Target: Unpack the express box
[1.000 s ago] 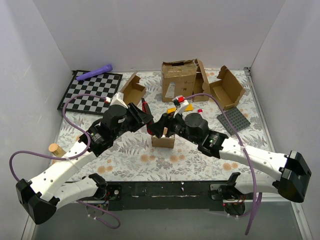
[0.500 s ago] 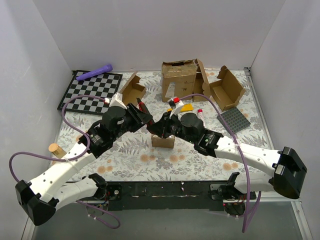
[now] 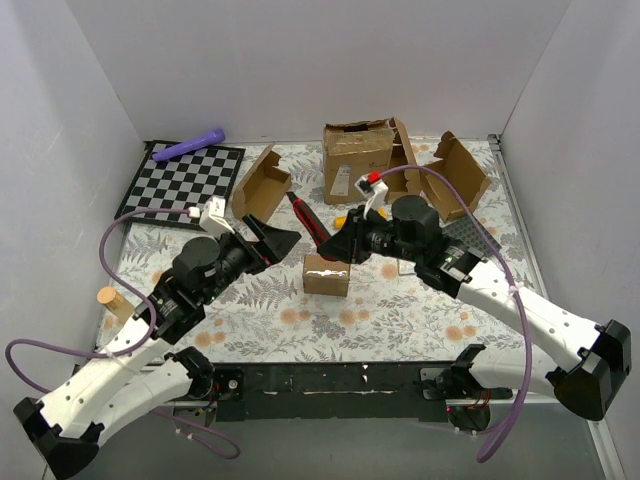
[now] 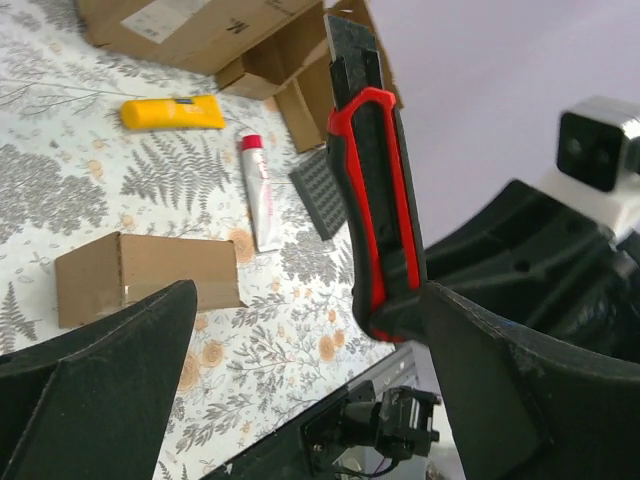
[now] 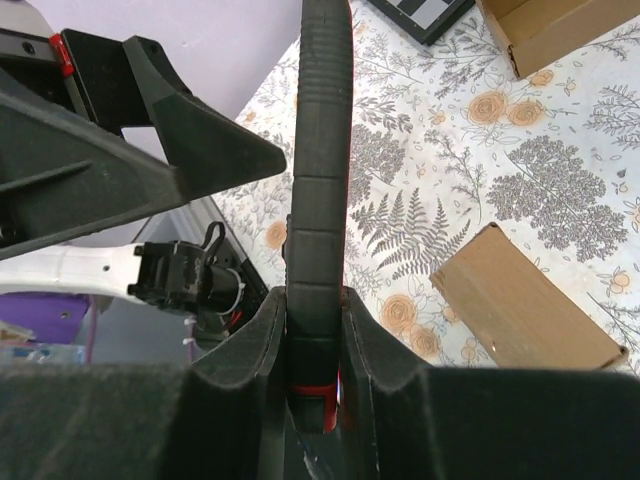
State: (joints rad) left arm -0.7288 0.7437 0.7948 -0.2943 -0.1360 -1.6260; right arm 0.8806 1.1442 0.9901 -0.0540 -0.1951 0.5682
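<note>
**Item: knife transferred, box uncovered**

Small plain brown cardboard express box [image 3: 326,276]: it is set on the fern-printed table cloth [image 3: 400,310] at centre, between the two arms, with its lid shut. A second ago it was crowded by both grippers. It is now left exposed and is touched by neither.

Red-and-black utility knife [image 3: 305,213]: it is clamped at its butt between the fingers of the right gripper [image 3: 340,247] and held raised, well clear of the box. The blade end is pointed towards the left arm.

Left gripper [image 3: 280,238]: it has been drawn back from the box, and its jaws are spread wide. In the left wrist view the knife is seen standing between the fingers, apparently gripped by neither.

Nearby: a yellow flat packet [image 4: 172,112] and a white tube with a red cap [image 4: 258,195] are lying beyond the box.

Assessment: the knife is judged to have passed to the right gripper alone. The box is not yet opened, and the left gripper taking hold of the knife's free end is judged to be the next step.
</note>
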